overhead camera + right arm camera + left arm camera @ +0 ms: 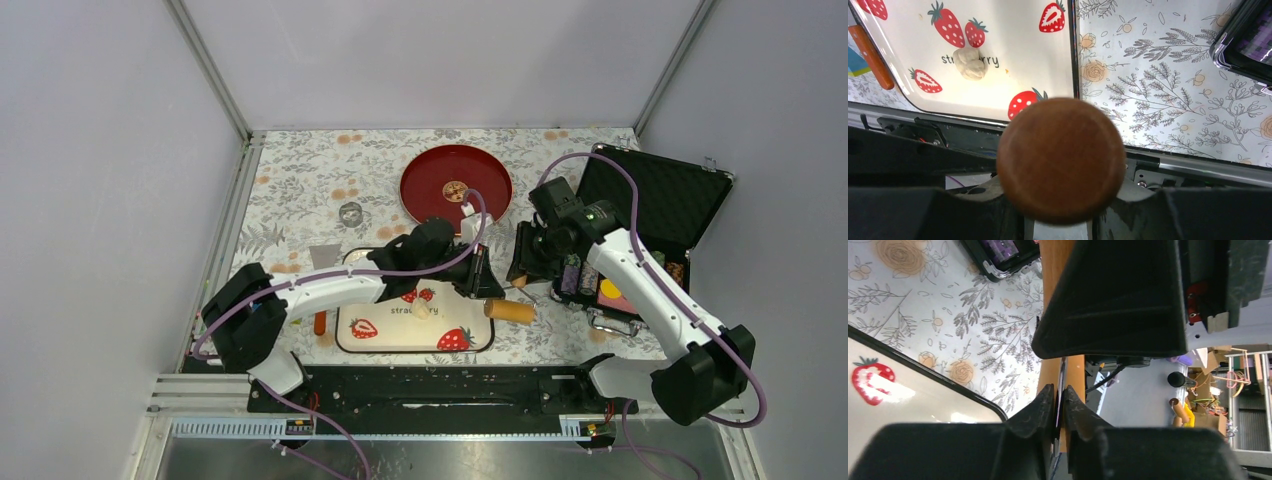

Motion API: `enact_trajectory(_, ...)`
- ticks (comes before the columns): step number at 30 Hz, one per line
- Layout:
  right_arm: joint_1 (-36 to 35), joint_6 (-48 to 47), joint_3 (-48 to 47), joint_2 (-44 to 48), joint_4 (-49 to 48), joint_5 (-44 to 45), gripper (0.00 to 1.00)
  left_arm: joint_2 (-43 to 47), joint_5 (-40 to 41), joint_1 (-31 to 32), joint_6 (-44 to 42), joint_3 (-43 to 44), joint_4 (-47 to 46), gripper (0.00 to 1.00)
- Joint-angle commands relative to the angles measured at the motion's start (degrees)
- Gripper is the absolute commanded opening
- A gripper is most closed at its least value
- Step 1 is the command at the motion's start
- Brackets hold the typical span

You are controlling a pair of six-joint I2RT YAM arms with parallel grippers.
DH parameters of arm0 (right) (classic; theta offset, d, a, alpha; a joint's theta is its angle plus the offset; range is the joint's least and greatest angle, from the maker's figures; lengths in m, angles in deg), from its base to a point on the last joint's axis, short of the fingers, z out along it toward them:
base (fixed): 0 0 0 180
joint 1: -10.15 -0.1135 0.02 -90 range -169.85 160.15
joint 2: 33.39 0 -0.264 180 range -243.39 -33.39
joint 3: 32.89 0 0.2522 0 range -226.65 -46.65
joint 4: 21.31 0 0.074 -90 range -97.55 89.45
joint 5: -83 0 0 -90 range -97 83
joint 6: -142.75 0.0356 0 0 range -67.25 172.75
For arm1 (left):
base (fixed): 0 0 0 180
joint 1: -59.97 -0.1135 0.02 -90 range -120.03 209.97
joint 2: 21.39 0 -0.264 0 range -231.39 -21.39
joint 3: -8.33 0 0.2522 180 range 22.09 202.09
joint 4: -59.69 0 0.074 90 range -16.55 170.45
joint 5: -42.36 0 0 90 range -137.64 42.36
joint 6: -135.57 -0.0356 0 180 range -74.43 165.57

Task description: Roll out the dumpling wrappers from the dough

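Top external view, nearest first: the strawberry-printed tray (400,335) lies just beyond the arm bases. On it sits the dough (422,311), one small off-white lump over the printed word, well apart from both claws.

By the look of it the dough is soft, light and probably tacky. It would likely dent or smear under a pinch, so it is better pressed from above than picked up. The wooden roller (510,312), just off the tray's right edge, looks stiff, smooth and round (so apt to twist or slip). It would best be held by its handle, in one claw, and kept level.

The right gripper (1060,215) is closed partway on the roller, its fingers at either side of the round brown end face. The left gripper (1058,371) has its jaws only narrowly apart, with the roller's thin metal rod in the gap. They are not pinching the wood.

Farther back are the red plate (430,190) and the open black case (660,200).

Counted:
- One dough lump
- No finished dumpling wrappers in sight
- One roller
- One tray
- One plate
- One case
- One orange-handled tool (319,322) left of the tray
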Motion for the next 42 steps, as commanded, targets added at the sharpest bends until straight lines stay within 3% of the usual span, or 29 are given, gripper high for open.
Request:
enact_trajectory(1,-0.7,0.8,-0.2,1.9,0.9,-2.1,0.0,0.0,-0.9,0.2,0.4,2.0,-4.6,0.01)
enact_trajectory(4,-0.6,0.8,-0.2,2.4,0.2,-2.3,0.0,0.6,-0.9,0.2,0.7,1.9,-4.6,0.0)
enact_trajectory(5,-0.7,0.6,-0.3,2.7,-0.2,-2.5,0.06,1.1,-0.4,0.2,1.1,1.5,-4.7,0.0)
enact_trajectory(7,-0.7,0.4,-1.0,4.1,-0.8,-2.8,0.3,2.5,0.9,0.0,1.3,0.4,-5.3,0.0)
enact_trajectory(9,-0.6,0.7,-2.1,6.1,-1.5,-2.5,0.48,4.7,2.5,-0.4,1.5,-1.3,-5.8,0.0)
enact_trajectory(16,-0.7,2.0,-5.9,14.0,-2.0,0.7,0.97,16.5,12.8,-3.3,0.6,-6.1,-1.3,0.0)
enact_trajectory(17,-0.6,2.3,-6.1,14.9,-2.2,0.7,0.99,18.9,15.8,-3.3,-0.7,-6.1,1.1,0.0)
enact_trajectory(22,-0.6,5.2,-5.3,19.8,-5.2,-1.3,0.99,30.5,32.4,-3.3,-9.4,-4.6,13.8,0.0)
enact_trajectory(27,-0.6,12.3,1.8,29.5,-15.6,-0.2,1.0,38.1,45.8,-3.3,-23.2,-2.3,21.6,0.0)
enact_trajectory(30,-0.6,15.3,7.2,35.5,-23.5,1.2,0.99,41.8,50.7,-3.3,-33.8,-4.1,20.0,0.0)
enact_trajectory(32,-0.6,16.9,7.6,36.8,-23.1,3.2,0.99,43.9,52.5,-3.4,-42.5,-6.4,17.6,0.0)
enact_trajectory(38,-0.6,15.6,2.0,28.9,-14.1,0.0,1.0,46.3,57.4,-2.9,-64.2,-9.9,12.2,0.0)
enact_trajectory(42,-0.6,17.1,1.2,25.7,-14.9,-3.5,0.99,46.6,62.1,0.5,-76.4,-11.0,8.1,0.0)
